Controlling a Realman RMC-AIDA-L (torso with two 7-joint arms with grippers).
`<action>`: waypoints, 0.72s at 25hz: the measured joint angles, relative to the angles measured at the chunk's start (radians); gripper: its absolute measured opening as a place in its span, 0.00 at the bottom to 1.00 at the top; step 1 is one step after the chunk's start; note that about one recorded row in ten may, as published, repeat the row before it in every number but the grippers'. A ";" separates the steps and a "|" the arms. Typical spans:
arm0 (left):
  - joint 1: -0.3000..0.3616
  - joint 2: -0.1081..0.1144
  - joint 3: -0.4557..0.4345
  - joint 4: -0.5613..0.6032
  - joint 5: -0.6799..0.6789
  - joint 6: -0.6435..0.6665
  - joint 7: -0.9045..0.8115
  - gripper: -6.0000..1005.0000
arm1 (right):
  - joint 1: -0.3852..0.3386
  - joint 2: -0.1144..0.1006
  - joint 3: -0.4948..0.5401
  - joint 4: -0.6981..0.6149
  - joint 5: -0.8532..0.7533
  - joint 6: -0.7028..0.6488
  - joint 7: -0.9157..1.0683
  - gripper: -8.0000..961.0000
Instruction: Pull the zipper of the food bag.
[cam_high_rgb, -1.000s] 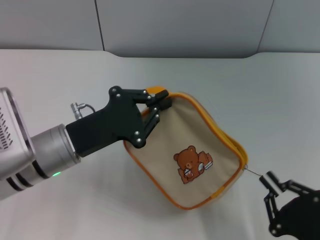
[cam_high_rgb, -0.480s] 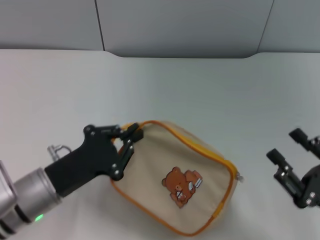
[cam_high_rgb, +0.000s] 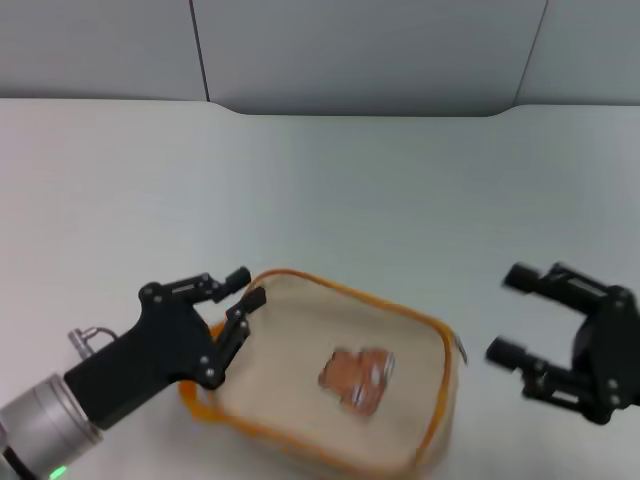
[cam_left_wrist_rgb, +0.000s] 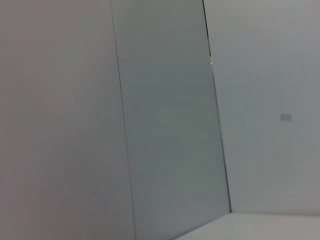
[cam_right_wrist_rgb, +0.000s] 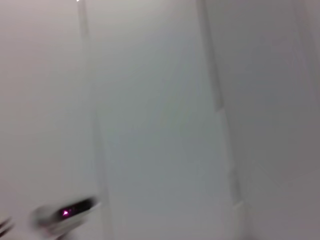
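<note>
White tabletop (cam_high_rgb: 350, 180), grey wall panels behind. Left gripper (cam_high_rgb: 238, 290): fingers slightly parted at the food bag's far-left corner; whether they grip the fabric cannot be told. Right gripper (cam_high_rgb: 508, 315): fingers spread wide, holding nothing, just right of the bag and apart from it. Food bag (cam_high_rgb: 330, 375): beige, orange-yellow piping, bear picture up, lying flat between both grippers. Zipper (cam_high_rgb: 460, 349): small pull tab at the bag's right edge.
</note>
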 joint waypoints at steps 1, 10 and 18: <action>-0.005 0.001 0.002 0.011 0.003 0.001 -0.031 0.07 | 0.009 0.000 -0.039 -0.030 0.000 0.000 0.036 0.73; -0.036 0.005 0.176 0.255 0.082 0.143 -0.347 0.38 | 0.051 -0.001 -0.223 -0.180 0.000 -0.001 0.183 0.79; -0.027 0.011 0.285 0.379 0.107 0.219 -0.452 0.73 | 0.054 -0.001 -0.326 -0.267 -0.007 0.009 0.275 0.87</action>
